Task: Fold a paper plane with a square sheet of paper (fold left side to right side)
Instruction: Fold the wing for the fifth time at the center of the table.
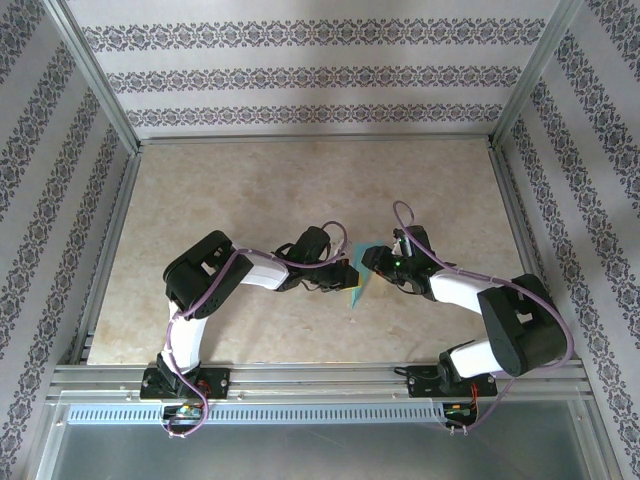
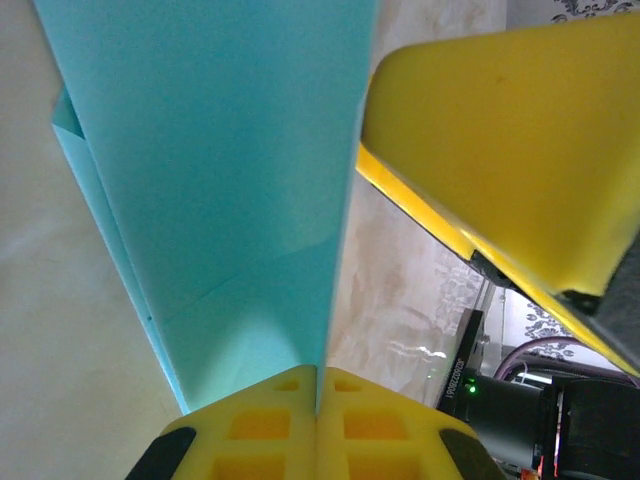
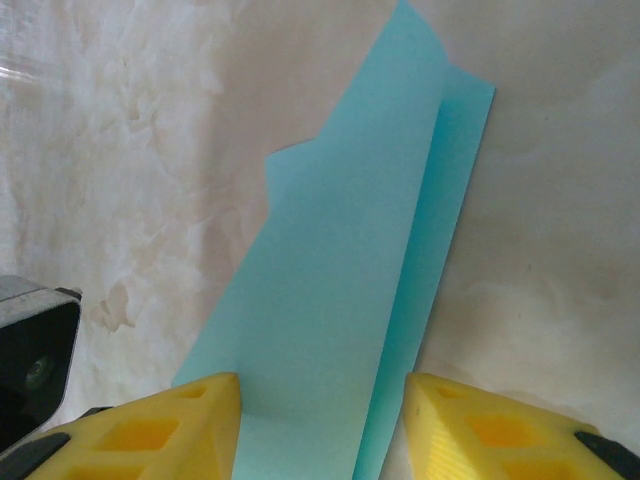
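The teal-blue sheet of paper point(image 1: 357, 282) is folded lengthwise into a long, narrow, layered shape, part-way to a paper plane, and is mid-table between the two arms. My left gripper point(image 2: 320, 372) is shut on one standing flap of the paper point(image 2: 220, 180), which rises straight out of the pinched yellow pads. My right gripper point(image 3: 322, 385) is open. Its yellow fingers point(image 3: 200, 430) straddle the near end of the paper point(image 3: 350, 260), which is held up by my left gripper with a narrower layer showing along its right edge. From above, the left gripper point(image 1: 343, 270) and right gripper point(image 1: 374, 260) face each other across the paper.
The beige marbled tabletop point(image 1: 250, 190) is ringed by a metal frame and patterned walls point(image 1: 300, 80). A yellow finger of the right gripper point(image 2: 500, 150) looms close at the upper right of the left wrist view. Purple cables loop over both arms.
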